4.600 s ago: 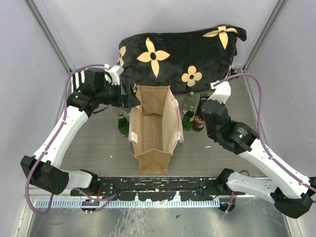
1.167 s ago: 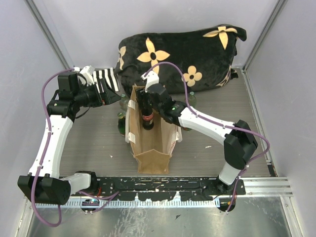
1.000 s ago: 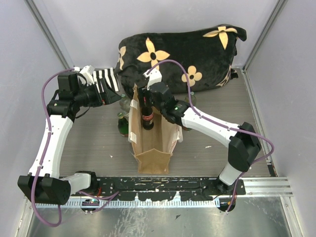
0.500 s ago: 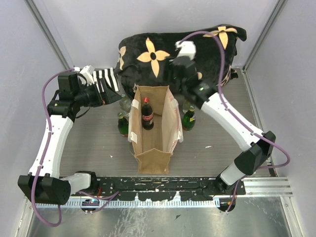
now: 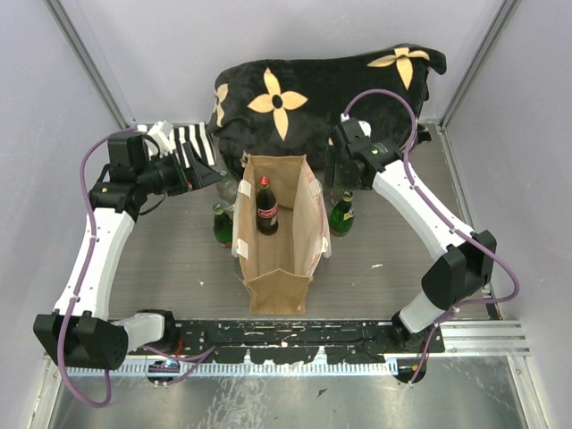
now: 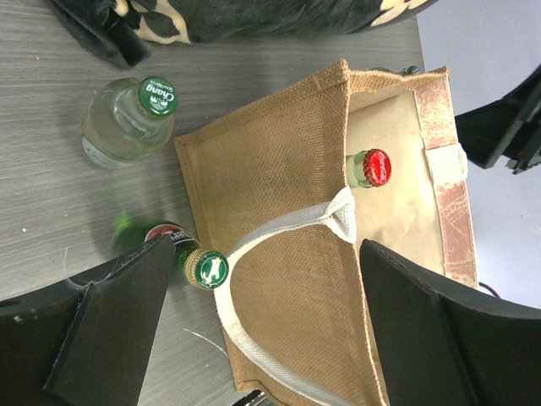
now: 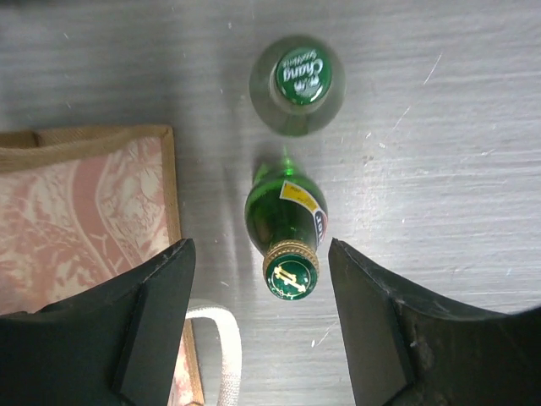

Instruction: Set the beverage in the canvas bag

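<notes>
A: Top view, first entry?
B: Canvas bag (image 5: 279,290), upright mid-tabletop (image 5: 179,259), mouth open. Inside, toward the far end: beverage (image 5: 266,207), dark with a red label, neck up. Left tool (image 5: 212,176) just off the bag's far left corner, jaws apart, empty. Right tool (image 5: 343,179) above the right-hand green bottle (image 5: 341,213), spread, nothing clamped. Flowered cushion (image 5: 313,89) behind.

A: Left wrist?
B: Left tool (image 6: 269,245) wide open on either side of the cream handle (image 6: 279,230), not gripping it. Red cap of the beverage (image 6: 369,167) inside the canvas bag (image 6: 279,161). Outside: left-hand clear bottle (image 6: 127,123); left-hand green bottle (image 6: 203,266) just beside the bag wall.

A: Right wrist?
B: Right tool (image 7: 258,254) parted, straddling the right-hand green bottle (image 7: 287,224) from above (no contact discernible). Right-hand clear bottle (image 7: 297,85) just beyond. Canvas bag (image 7: 84,194) edge near one finger.

A: Hazards?
B: Likely three. A finger catching the bag wall on the way down, shoving a soft, unheld bag and toppling the beverage inside. Clipping the neighbouring clear bottle. Closing off-centre on a round neck, so the bottle squirts out sideways.
</notes>
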